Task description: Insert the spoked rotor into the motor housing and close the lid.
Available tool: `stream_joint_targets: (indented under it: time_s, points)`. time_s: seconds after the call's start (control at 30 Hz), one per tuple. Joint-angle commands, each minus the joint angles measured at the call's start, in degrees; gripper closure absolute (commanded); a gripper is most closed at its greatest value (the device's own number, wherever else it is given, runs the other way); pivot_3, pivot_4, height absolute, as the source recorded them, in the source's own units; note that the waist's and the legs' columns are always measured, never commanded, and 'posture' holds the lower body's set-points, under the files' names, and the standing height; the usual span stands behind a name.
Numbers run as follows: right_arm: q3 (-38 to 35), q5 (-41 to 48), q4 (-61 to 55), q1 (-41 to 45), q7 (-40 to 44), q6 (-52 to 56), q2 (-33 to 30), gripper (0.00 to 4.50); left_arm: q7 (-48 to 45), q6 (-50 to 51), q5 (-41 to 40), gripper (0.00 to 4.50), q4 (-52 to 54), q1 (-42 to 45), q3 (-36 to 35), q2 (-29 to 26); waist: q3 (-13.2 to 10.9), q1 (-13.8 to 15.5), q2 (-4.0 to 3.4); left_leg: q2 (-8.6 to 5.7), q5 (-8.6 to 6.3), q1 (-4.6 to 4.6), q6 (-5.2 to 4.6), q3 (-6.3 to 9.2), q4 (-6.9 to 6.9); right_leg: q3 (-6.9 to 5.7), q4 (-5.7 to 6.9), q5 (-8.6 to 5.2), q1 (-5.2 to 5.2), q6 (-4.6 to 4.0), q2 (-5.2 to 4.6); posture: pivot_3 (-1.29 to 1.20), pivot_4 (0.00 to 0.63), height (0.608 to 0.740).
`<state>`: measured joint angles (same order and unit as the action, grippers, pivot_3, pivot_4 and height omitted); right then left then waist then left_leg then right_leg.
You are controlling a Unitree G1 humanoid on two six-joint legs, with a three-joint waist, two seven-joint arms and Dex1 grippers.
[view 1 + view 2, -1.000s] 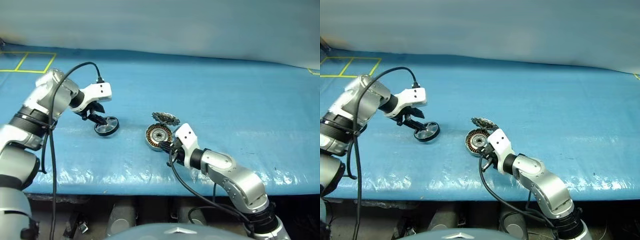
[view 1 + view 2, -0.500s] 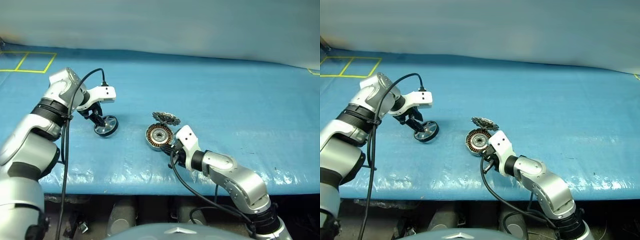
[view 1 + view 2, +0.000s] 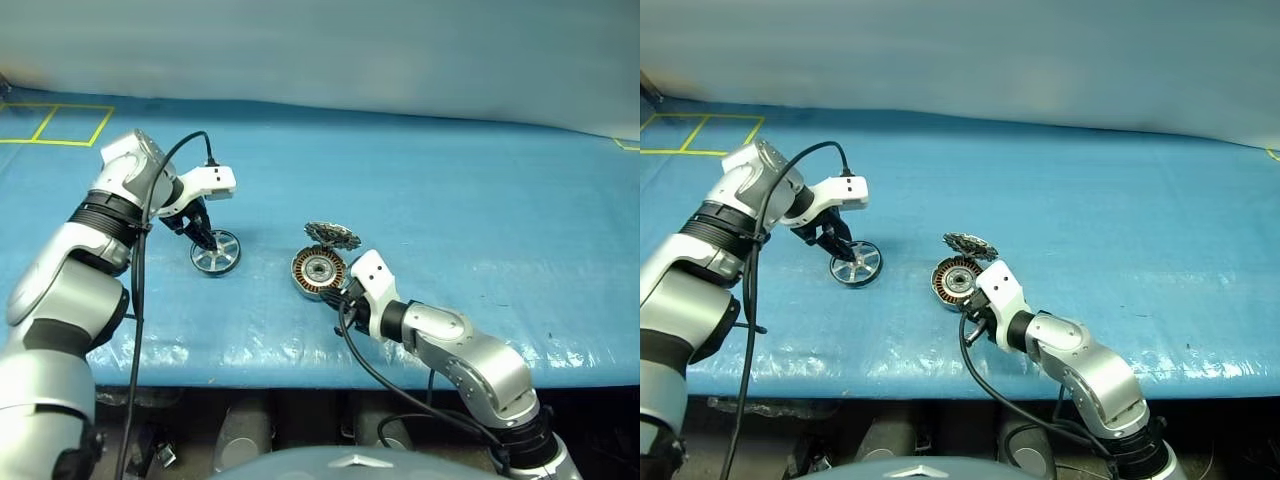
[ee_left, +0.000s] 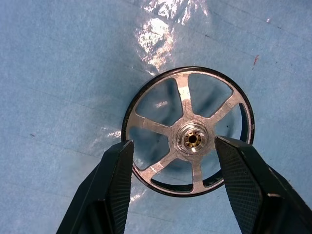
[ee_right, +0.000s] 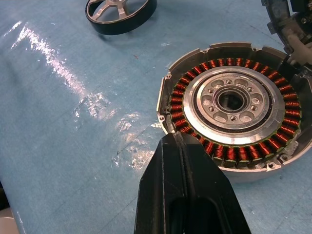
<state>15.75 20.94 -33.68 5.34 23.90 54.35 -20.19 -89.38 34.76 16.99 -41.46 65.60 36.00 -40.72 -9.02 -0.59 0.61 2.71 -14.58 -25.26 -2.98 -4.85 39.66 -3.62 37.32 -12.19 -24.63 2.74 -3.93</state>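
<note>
Lying flat on the blue surface (image 3: 450, 200), at nine o'clock from the motor housing (image 3: 317, 272), the spoked rotor (image 4: 188, 130) looks stiff, light and slippery; the left hand (image 4: 175, 183) stands apart astride its hub, the best grip, while the right hand (image 5: 187, 195) is pressed together

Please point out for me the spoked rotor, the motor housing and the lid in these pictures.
spoked rotor (image 4: 192, 139): left wrist view, on its central hub.
motor housing (image 5: 231, 101): right wrist view, on its silver centre hub.
lid (image 3: 332, 236): left eye view, on its raised, open inner face.
</note>
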Motion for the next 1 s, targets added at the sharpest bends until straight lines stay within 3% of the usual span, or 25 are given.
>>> stream_joint_targets:
  time_s: [0.03, 1.0]
  points:
    - [-0.28, 0.62, -0.55, 0.65, 0.17, -0.68, 0.3, 4.5, -0.97, 0.66, 0.3, 1.63, 1.2, 1.64, -1.69, -0.36, 0.0, 0.0, 0.0, 0.0, 0.0, 0.0, 0.0, 0.0, 0.02, 0.01, 0.02, 0.0, 0.0, 0.0, 0.0, 0.0, 0.15, 0.74]
    - [0.33, 0.18, 1.03, 1.31, 0.08, -0.87, 0.47, 4.5, -1.84, 3.72, 1.51, 1.63, 5.68, -3.95, -1.25, -1.42, 0.02, -0.01, 0.02, -0.02, 0.02, 0.08, 0.0, -0.04, 0.34, 0.2, 0.56, -0.02, -0.06, -0.06, -0.02, 0.0, 0.15, 0.74]
